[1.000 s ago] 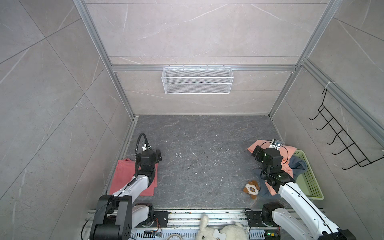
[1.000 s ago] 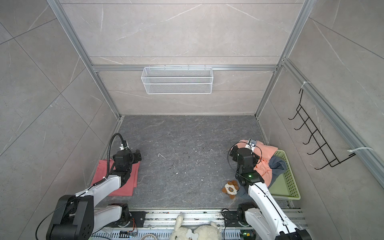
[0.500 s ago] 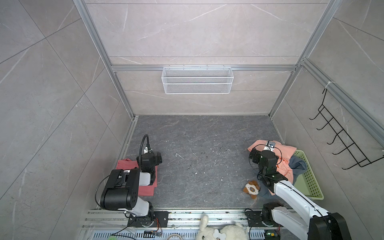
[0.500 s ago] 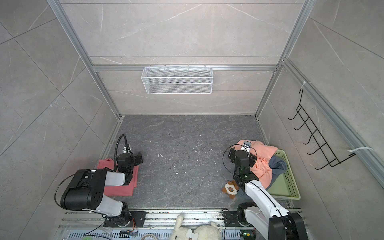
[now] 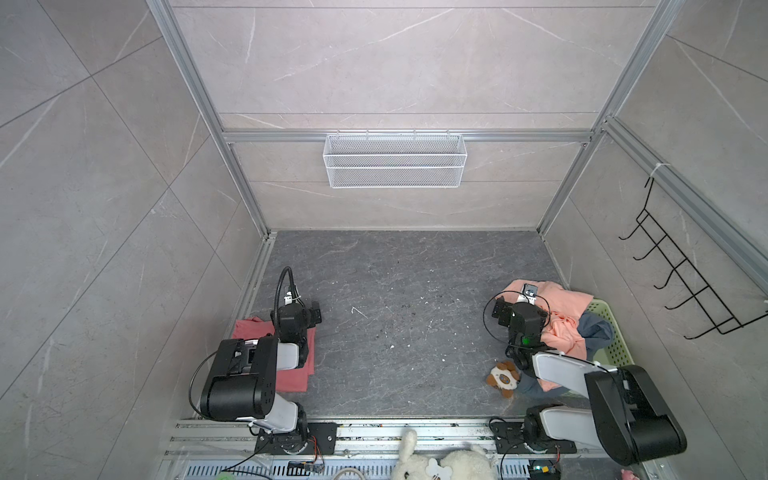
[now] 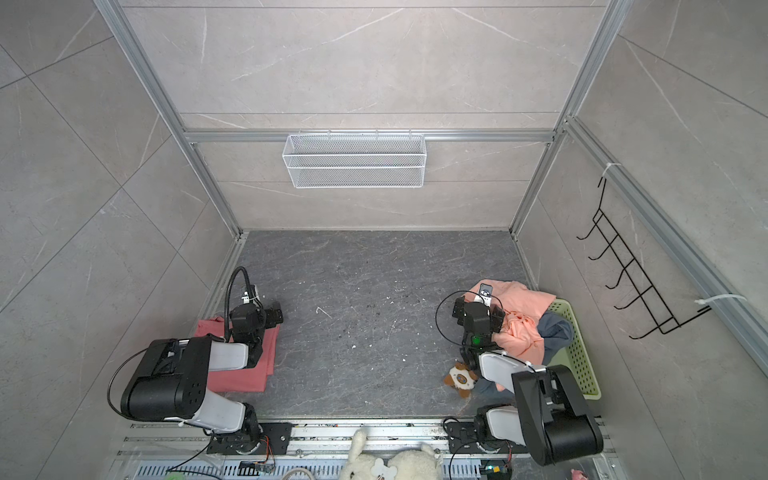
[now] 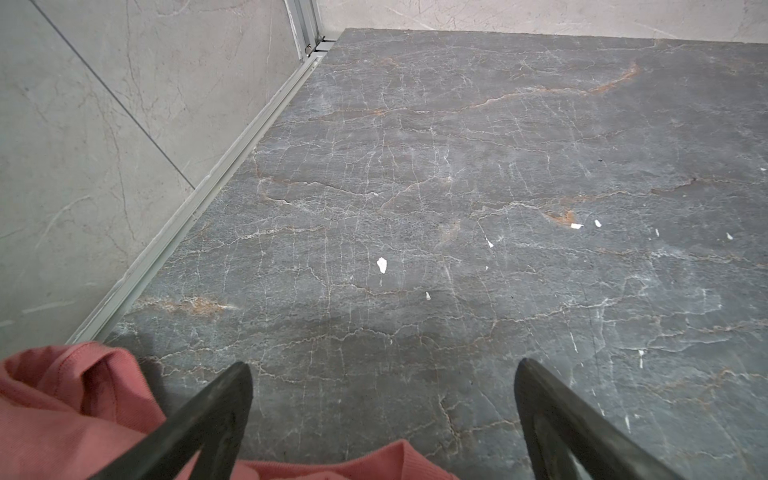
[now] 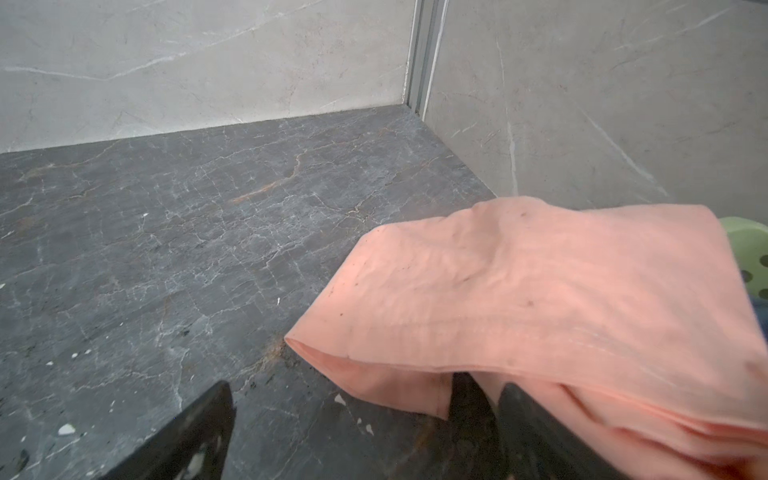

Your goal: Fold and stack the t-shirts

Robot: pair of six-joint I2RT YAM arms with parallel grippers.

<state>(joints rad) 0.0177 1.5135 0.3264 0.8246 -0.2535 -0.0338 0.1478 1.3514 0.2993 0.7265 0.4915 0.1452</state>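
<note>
Hung wide open, empty: left fingers [image 7: 224, 399] over folded coral-red cotton t-shirt [image 6: 241, 378] laid aside at grey stone-look table [image 5: 415, 311] edge, right fingers [image 8: 195, 428] beside crumpled peach cotton t-shirt [image 5: 565, 303] draping pale green perforated plastic basket [image 5: 619, 345], seemingly next.

Two black arms [image 5: 237, 378], white link shells (looped black cables [image 5: 286, 269])

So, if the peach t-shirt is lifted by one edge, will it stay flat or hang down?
Probably it hangs limp: the peach t-shirt drapes in soft folds over the basket rim. Likely light; thin layers show at its edge.
</note>
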